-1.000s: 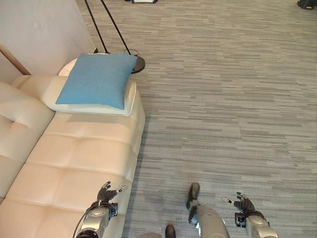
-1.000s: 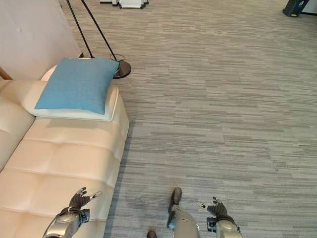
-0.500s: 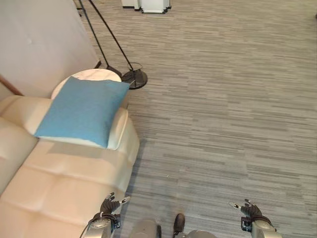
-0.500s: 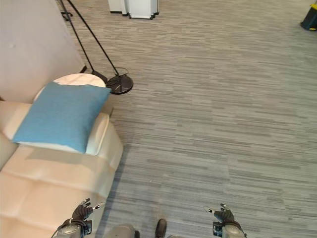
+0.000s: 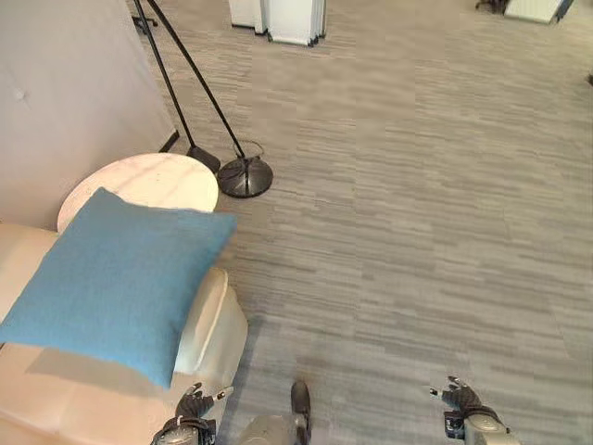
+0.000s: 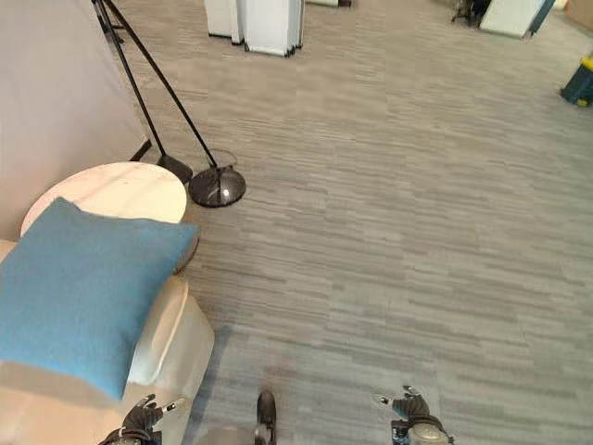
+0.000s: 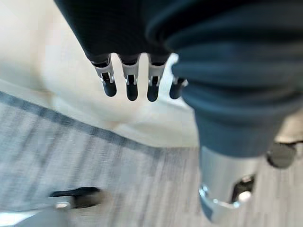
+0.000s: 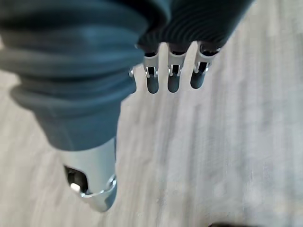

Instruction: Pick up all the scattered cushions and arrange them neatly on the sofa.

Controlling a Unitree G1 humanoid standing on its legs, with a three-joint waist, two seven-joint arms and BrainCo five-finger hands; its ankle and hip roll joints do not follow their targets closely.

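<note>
One blue cushion (image 5: 111, 283) lies tilted on the cream sofa (image 5: 208, 324), propped on the armrest at its end, just beside a round white side desk (image 5: 139, 184). I see my left robot hand (image 5: 193, 405) low by the sofa's front edge, fingers (image 7: 130, 85) straight and spread, holding nothing. My right robot hand (image 5: 460, 400) hangs over the grey floor (image 5: 417, 204), well apart from the sofa, fingers likewise relaxed and empty. A black lamp base (image 5: 245, 176) sits on the floor near the desk.
</note>
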